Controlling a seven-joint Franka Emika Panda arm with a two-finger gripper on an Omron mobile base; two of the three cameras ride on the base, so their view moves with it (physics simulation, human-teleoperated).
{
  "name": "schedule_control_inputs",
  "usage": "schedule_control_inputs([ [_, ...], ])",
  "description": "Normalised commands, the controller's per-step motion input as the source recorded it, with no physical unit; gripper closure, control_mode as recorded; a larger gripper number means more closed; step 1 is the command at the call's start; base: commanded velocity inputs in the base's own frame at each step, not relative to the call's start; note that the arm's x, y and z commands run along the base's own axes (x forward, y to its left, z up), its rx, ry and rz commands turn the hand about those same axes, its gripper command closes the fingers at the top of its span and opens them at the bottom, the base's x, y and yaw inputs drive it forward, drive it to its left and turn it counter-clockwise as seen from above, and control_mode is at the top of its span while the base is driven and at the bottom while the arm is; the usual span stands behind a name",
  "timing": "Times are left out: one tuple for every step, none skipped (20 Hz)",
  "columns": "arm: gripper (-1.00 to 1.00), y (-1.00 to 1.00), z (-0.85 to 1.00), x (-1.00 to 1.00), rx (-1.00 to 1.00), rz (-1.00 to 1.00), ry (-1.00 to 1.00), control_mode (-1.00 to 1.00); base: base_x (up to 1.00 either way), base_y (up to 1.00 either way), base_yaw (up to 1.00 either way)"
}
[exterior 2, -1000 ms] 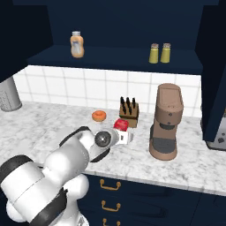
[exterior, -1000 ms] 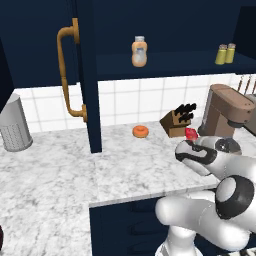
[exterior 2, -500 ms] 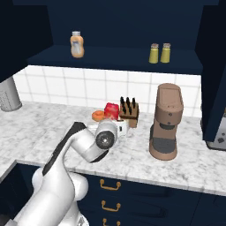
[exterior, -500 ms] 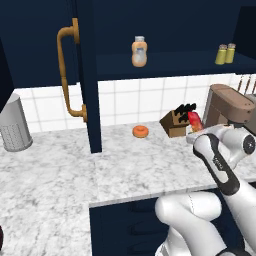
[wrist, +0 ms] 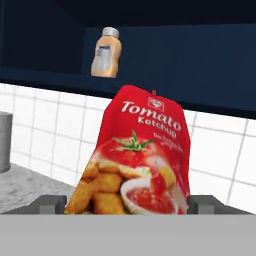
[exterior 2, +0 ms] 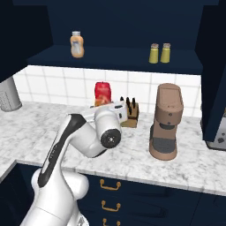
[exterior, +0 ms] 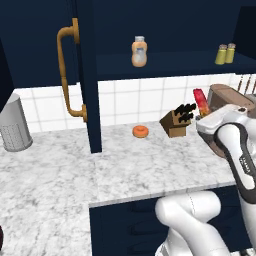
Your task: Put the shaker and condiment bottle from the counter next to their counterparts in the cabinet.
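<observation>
Jaws (wrist: 127,206) grip the red bottle (wrist: 142,155) low on its body, one fingertip (wrist: 50,204) each side; label reads "Tomato Ketchup". Bottle is lifted off the counter (exterior: 125,165), upright w/ slight tilt, in front of the tiled wall, near the knife block (exterior: 176,121) and below the cabinet shelf (exterior 2: 119,59). On the shelf: pale orange bottle (exterior 2: 77,44) at left, two olive-yellow shakers (exterior 2: 160,53) side by side well to the right. Donut (exterior: 140,131) sits on the counter near the block; coffee machine (exterior 2: 165,121) stands right of the block.
</observation>
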Motion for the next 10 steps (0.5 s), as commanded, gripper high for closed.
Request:
schedule_control_inputs([
  [1.0,0.0,1.0,-0.15,0.0,0.17,-0.17,-1.0,0.0,0.0,0.0],
  [1.0,0.0,1.0,-0.09,0.0,0.18,-0.14,-1.0,0.0,0.0,0.0],
  [1.0,0.0,1.0,-0.08,0.0,0.19,-0.13,-1.0,0.0,0.0,0.0],
  [1.0,0.0,1.0,-0.09,0.0,0.19,-0.15,-1.0,0.0,0.0,0.0],
  [1.0,0.0,1.0,-0.05,0.0,0.18,-0.14,-1.0,0.0,0.0,0.0],
  [1.0,0.0,1.0,-0.04,0.0,0.19,-0.13,-1.0,0.0,0.0,0.0],
  [1.0,0.0,1.0,0.0,0.0,0.18,-0.12,-1.0,0.0,0.0,0.0],
  [1.0,0.0,1.0,0.0,0.0,0.17,-0.12,-1.0,0.0,0.0,0.0],
  [1.0,0.0,1.0,0.0,-0.01,0.13,-0.15,-1.0,0.0,0.0,0.0],
  [1.0,0.0,1.0,0.0,-0.04,0.13,-0.13,-1.0,0.0,0.0,0.0],
])
